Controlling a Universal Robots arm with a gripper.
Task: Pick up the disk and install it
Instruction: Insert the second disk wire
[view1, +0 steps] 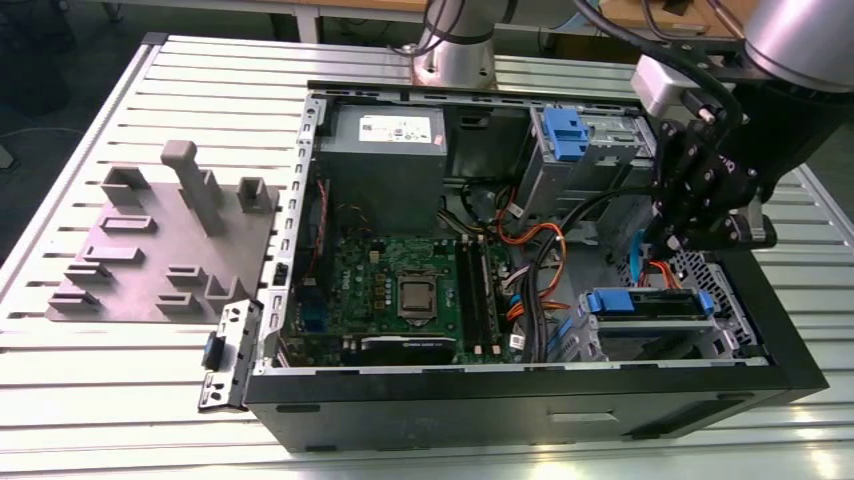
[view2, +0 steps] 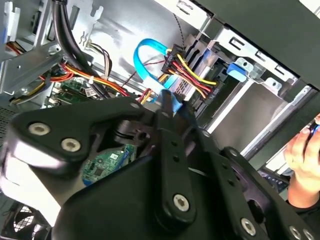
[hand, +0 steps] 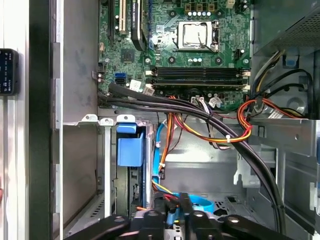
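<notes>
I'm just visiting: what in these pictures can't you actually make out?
1. Whether the gripper grips anything: in the second wrist view its own black links cover the spot.
2. The disk: in the exterior view the drive cage hides all but its blue-framed edge.
3. A person's hand: cut off by the second wrist view's edge.

Disk (view1: 650, 303), blue-bracketed, seated flat in drive cage at case's front corner, cables attached.

Exterior view high, oblique; both wrist views close inside case (view1: 534, 400) — share cables (hand: 215, 135).
</notes>
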